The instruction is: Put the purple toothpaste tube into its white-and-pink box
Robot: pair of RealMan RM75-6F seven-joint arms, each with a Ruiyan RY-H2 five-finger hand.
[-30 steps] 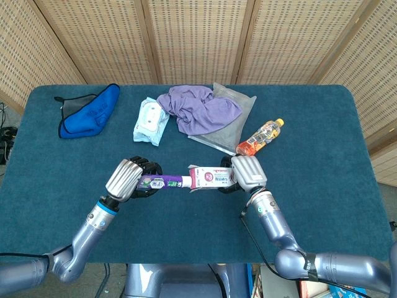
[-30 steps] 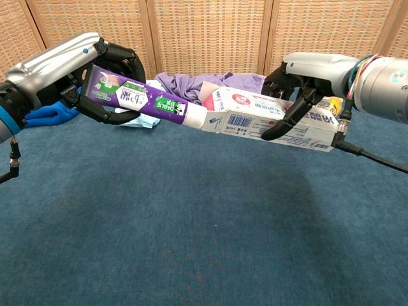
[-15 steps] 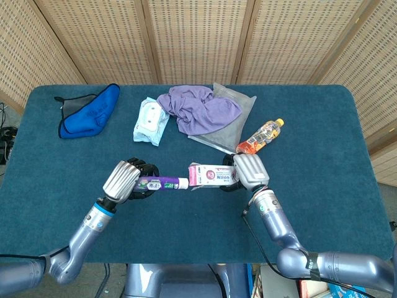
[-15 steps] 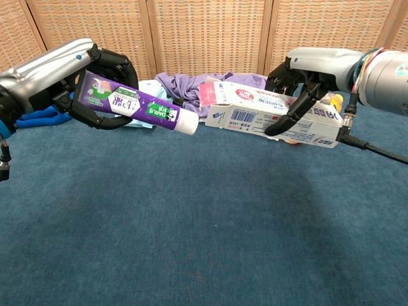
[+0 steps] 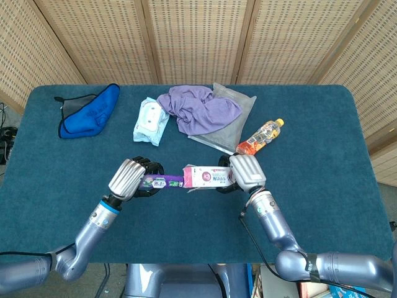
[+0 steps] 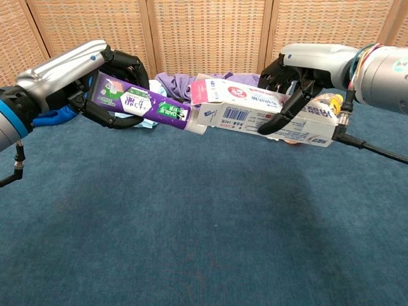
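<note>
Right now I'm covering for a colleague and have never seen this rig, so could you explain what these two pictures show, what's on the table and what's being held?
It is a robot with two metal arms, each ending in a human-like hand. One picture looks down from its head, the other looks forward from its chest, so both show the same scene.

The left hand grips a purple toothpaste tube. The right hand holds the white-and-pink box. Both are lifted above the blue table, and the tube's cap end sits right at the box's open end; whether it has entered I cannot tell.

Lying at the back of the table are a blue cloth, a pack of wipes, a purple garment on a grey bag, and a small orange drink bottle.
</note>
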